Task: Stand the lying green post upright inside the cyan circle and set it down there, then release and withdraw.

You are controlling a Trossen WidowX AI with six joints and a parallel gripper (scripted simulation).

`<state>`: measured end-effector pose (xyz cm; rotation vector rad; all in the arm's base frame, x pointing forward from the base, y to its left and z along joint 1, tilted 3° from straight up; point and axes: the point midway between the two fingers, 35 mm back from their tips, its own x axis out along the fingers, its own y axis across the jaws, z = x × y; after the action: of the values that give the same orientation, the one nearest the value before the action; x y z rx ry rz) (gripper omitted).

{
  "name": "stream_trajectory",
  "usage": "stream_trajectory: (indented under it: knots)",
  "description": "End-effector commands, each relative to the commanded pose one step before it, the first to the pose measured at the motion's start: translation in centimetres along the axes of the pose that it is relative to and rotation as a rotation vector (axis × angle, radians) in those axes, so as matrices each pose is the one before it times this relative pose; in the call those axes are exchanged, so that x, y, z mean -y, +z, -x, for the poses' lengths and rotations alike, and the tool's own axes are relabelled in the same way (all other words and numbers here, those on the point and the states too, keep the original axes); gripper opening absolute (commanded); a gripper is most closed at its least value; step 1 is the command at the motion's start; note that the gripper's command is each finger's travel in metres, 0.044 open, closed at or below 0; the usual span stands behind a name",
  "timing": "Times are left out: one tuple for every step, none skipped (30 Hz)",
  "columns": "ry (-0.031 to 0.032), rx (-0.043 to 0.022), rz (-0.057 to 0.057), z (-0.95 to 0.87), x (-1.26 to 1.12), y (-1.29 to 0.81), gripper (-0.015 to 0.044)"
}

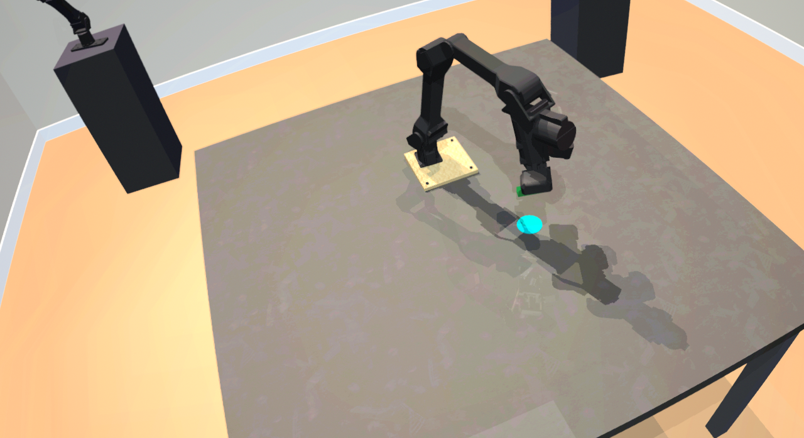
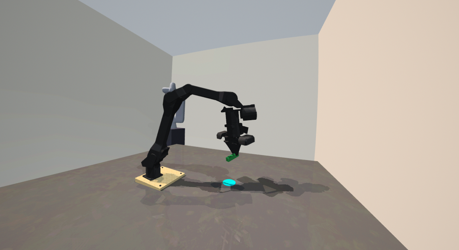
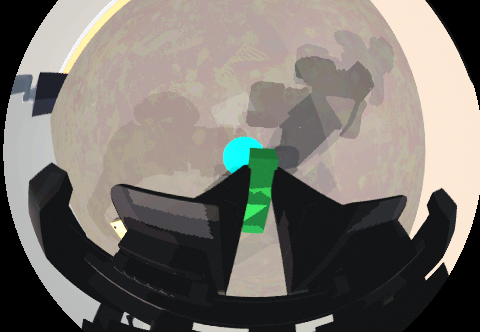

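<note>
My gripper [image 1: 531,191] [image 2: 235,154] [image 3: 260,172] is shut on the green post [image 1: 519,190] [image 2: 231,157] [image 3: 259,195] and holds it in the air, well above the table. The post hangs nearly level, slightly tilted, with one end sticking out of the fingers. The cyan circle [image 1: 529,224] [image 2: 229,182] [image 3: 239,154] is a flat disc on the table, below and a little in front of the gripper. In the wrist view the post's far end overlaps the circle's right edge.
The arm's base stands on a tan plate [image 1: 456,168] [image 2: 162,181]. The dark grey table [image 1: 337,300] has its front right edge nearby. Two dark pillars [image 1: 117,109] [image 1: 590,24] stand on the orange floor beyond the table.
</note>
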<state>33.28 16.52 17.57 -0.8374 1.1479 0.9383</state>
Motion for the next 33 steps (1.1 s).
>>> stream_trajectory:
  knots:
    - [0.00586, 0.02276, -0.0145, -0.276, 0.013, 0.033, 0.0023]
    - [0.00027, 0.00723, -0.0033, -0.064, 0.052, 0.043, 0.0023]
    - [0.00027, 0.00722, -0.0033, -0.064, 0.052, 0.042, 0.0023]
    - [0.00027, 0.00722, -0.0032, -0.063, 0.052, 0.042, 0.0023]
    - [0.00026, 0.00722, -0.0032, -0.062, 0.052, 0.041, 0.0023]
    - [0.00026, 0.00722, -0.0032, -0.061, 0.052, 0.04, 0.0023]
    - [0.00026, 0.00722, -0.0031, -0.061, 0.051, 0.04, 0.0023]
    - [0.00026, 0.00721, -0.0031, -0.06, 0.051, 0.039, 0.0023]
    - [0.00026, 0.00721, -0.0031, -0.059, 0.051, 0.038, 0.0023]
    - [0.00026, 0.00721, -0.003, -0.059, 0.051, 0.038, 0.0023]
    - [0.00026, 0.00721, -0.003, -0.058, 0.051, 0.037, 0.0023]
    - [0.00026, 0.0072, -0.003, -0.057, 0.051, 0.036, 0.0023]
    - [0.00026, 0.0072, -0.0029, -0.056, 0.051, 0.036, 0.0023]
    - [0.00026, 0.0072, -0.0029, -0.056, 0.051, 0.035, 0.0023]
    - [0.00026, 0.00719, -0.0029, -0.055, 0.051, 0.034, 0.0023]
    - [0.00026, 0.00719, -0.0028, -0.054, 0.05, 0.034, 0.0023]
    - [0.00026, 0.00719, -0.0028, -0.053, 0.05, 0.033, 0.0023]
    - [0.00026, 0.00718, -0.0028, -0.052, 0.05, 0.032, 0.0023]
    - [0.00026, 0.00718, -0.0028, -0.052, 0.05, 0.032, 0.0023]
    - [0.00027, 0.00718, -0.0027, -0.051, 0.05, 0.031, 0.0023]
    - [0.00027, 0.00717, -0.0027, -0.05, 0.05, 0.031, 0.0023]
    - [0.00027, 0.00717, -0.0027, -0.049, 0.049, 0.03, 0.0023]
    - [0.00027, 0.00716, -0.0026, -0.048, 0.049, 0.029, 0.0023]
    - [0.00027, 0.00716, -0.0026, -0.048, 0.049, 0.029, 0.0023]
    - [0.00027, 0.00715, -0.0026, -0.047, 0.049, 0.028, 0.0023]
    - [0.00028, 0.00715, -0.0025, -0.046, 0.049, 0.028, 0.0023]
    - [0.00028, 0.00714, -0.0025, -0.045, 0.048, 0.027, 0.0023]
    - [0.00028, 0.00714, -0.0025, -0.044, 0.048, 0.026, 0.0023]
    - [0.00028, 0.00713, -0.0024, -0.043, 0.048, 0.026, 0.0023]
    - [0.00028, 0.00713, -0.0024, -0.043, 0.048, 0.025, 0.0023]
    - [0.00029, 0.00712, -0.0024, -0.042, 0.048, 0.025, 0.0023]
    - [0.00029, 0.00712, -0.0023, -0.041, 0.047, 0.024, 0.0023]
    - [0.00029, 0.00711, -0.0023, -0.04, 0.047, 0.023, 0.0023]
